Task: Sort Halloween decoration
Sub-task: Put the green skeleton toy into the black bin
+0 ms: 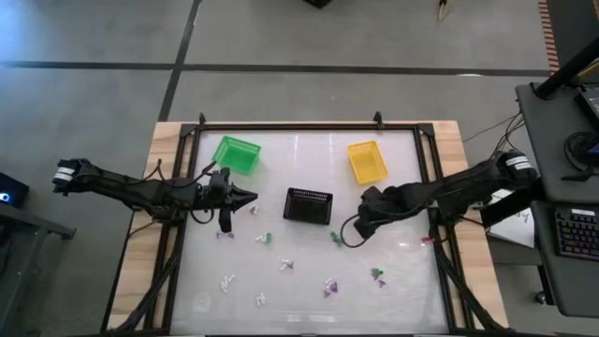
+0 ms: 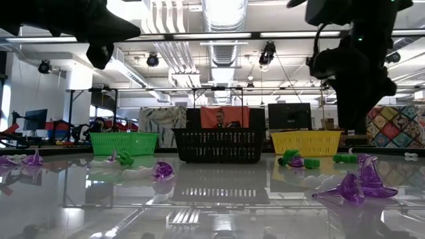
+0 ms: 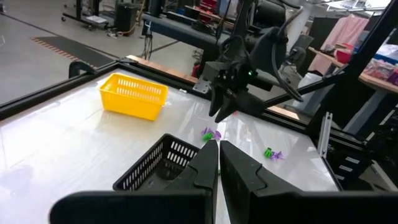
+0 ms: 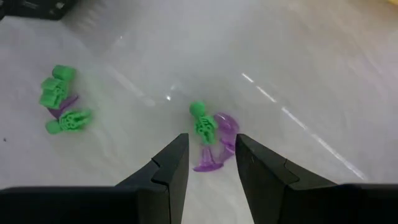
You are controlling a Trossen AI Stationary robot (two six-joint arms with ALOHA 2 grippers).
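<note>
My right gripper (image 4: 211, 163) hangs with fingers parted, the green trinket (image 4: 203, 123) lying just ahead between them, lengthwise.

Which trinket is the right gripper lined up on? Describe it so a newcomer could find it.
Start at the black basket; just off its right corner lie trinkets below the open right gripper. The target is the green trinket touching a purple one, apart from the green cluster.
</note>
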